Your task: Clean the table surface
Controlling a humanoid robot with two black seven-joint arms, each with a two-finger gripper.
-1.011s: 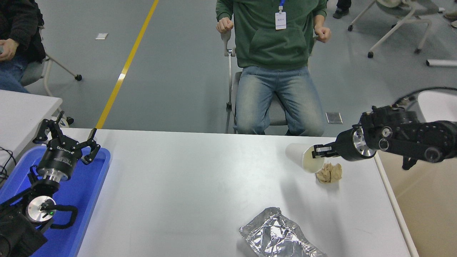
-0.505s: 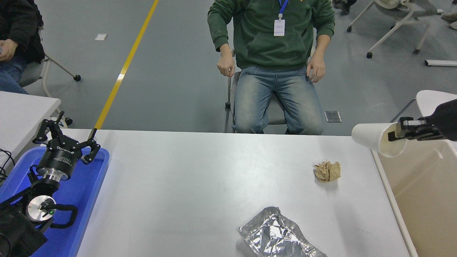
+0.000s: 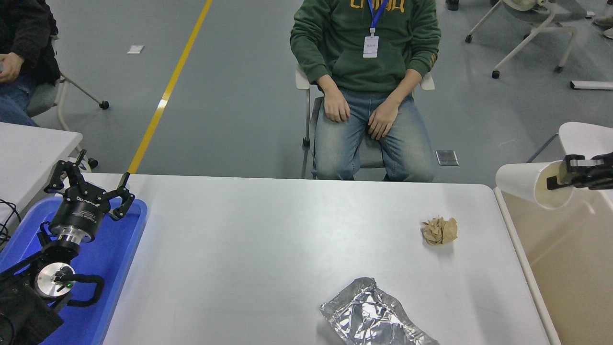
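Observation:
The wide white table surface [image 3: 268, 249] fills the middle of the head view. On it lie a crumpled brown paper ball [image 3: 439, 230] at the right and a crumpled silver foil bag [image 3: 373, 318] at the front. My right gripper [image 3: 567, 175] comes in from the right edge, shut on the rim of a white paper cup [image 3: 529, 183] that it holds on its side above a beige bin [image 3: 570, 268], past the table's right edge. My left gripper [image 3: 91, 187] is parked open at the lower left over a blue tray [image 3: 115, 268].
A person in a green hoodie [image 3: 368, 43] sits at the far side, hands on thighs. Another person [image 3: 19, 52] sits at the top left. A small separate white table [image 3: 28, 148] stands at the left, and a rounded white tabletop [image 3: 582, 136] at the right.
My right gripper lifted the cup off the table beside the paper ball and carried it right, over the bin. The seated person lowered both hands to the thighs.

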